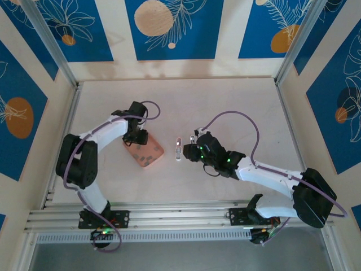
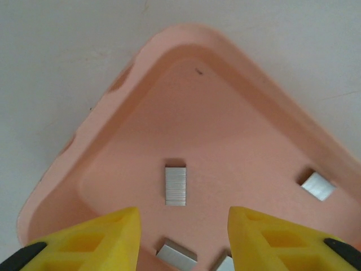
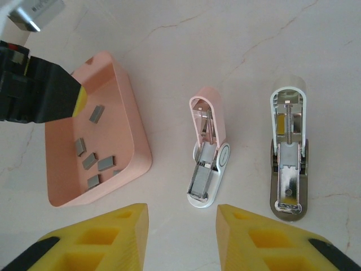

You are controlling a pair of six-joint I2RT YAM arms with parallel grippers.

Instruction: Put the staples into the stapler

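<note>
Several small grey staples (image 2: 175, 185) lie loose in the shallow pink tray (image 2: 113, 107); they also show as staples (image 3: 97, 114) in the tray (image 3: 138, 141) in the right wrist view. My left gripper (image 2: 183, 215) hangs just above the tray floor, open, with nothing between its yellow fingers (image 2: 115, 237). From above, the left gripper (image 1: 135, 137) is at the far corner of the tray (image 1: 152, 160). The pink and white stapler (image 3: 206, 152) lies flipped open on the table, metal channel facing up. My right gripper (image 3: 181, 212) hovers open just short of the stapler (image 1: 178, 148).
A second open stapler (image 3: 289, 164), white with a brown base, lies right of the pink one. The left arm's black and yellow finger (image 3: 39, 93) reaches over the tray's far side. Blue patterned walls (image 1: 169, 28) enclose the pale table (image 1: 225, 101).
</note>
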